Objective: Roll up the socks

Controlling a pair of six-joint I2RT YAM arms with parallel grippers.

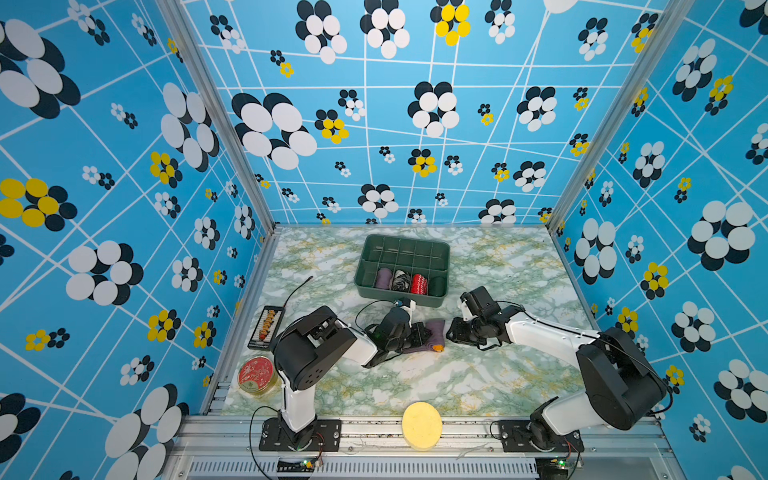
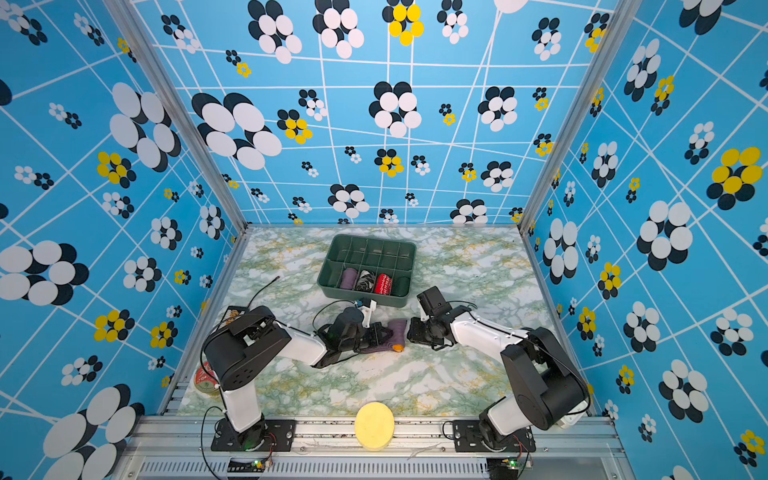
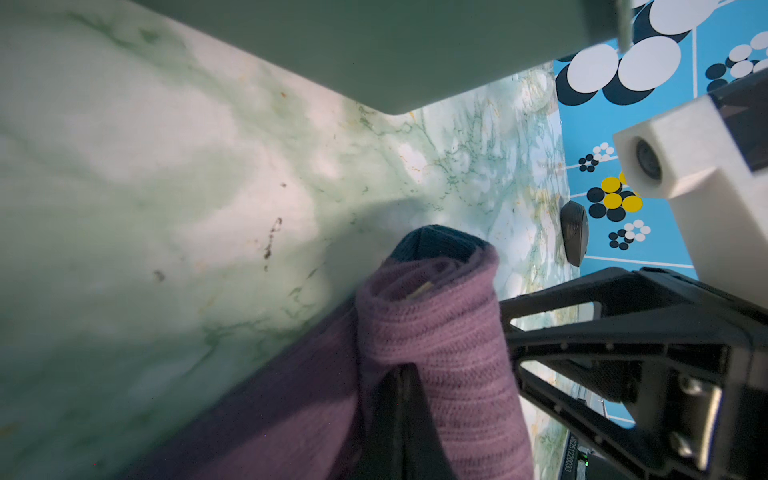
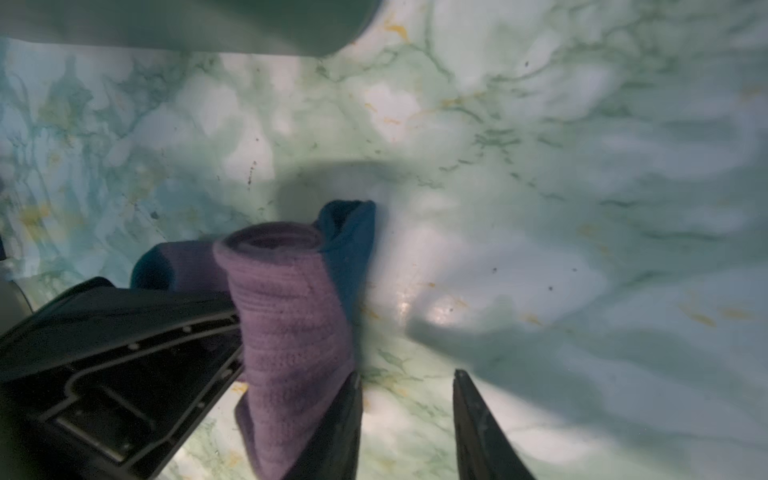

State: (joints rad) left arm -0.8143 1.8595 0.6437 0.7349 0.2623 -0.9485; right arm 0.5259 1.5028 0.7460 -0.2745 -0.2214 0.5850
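Tabletop (image 1: pixel 498 374) carrying green divider tray (image 1: pixel 441 246) toward 12 o'clock, probably standing ready for finished roll.
Socks (image 1: pixel 434 328) lying mid-tabletop, at 6 o'clock of tray: purple ribbed knit curling into loose tube, dark blue toe poking out, orange cuff trailing at 5 o'clock.
Left pincer (image 1: pixel 422 333), reaching from 9 o'clock, clamping tight on roll, likely preventing unwinding.
Right pincer (image 4: pixel 405 386), at 3 o'clock, standing part-open, gap empty; one finger possibly brushing knit, view blurry.

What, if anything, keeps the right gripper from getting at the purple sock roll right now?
Probably nothing; it looks reachable. The right gripper is open right beside the socks, with only bare table between its jaws. The left gripper is shut on them from the opposite side.
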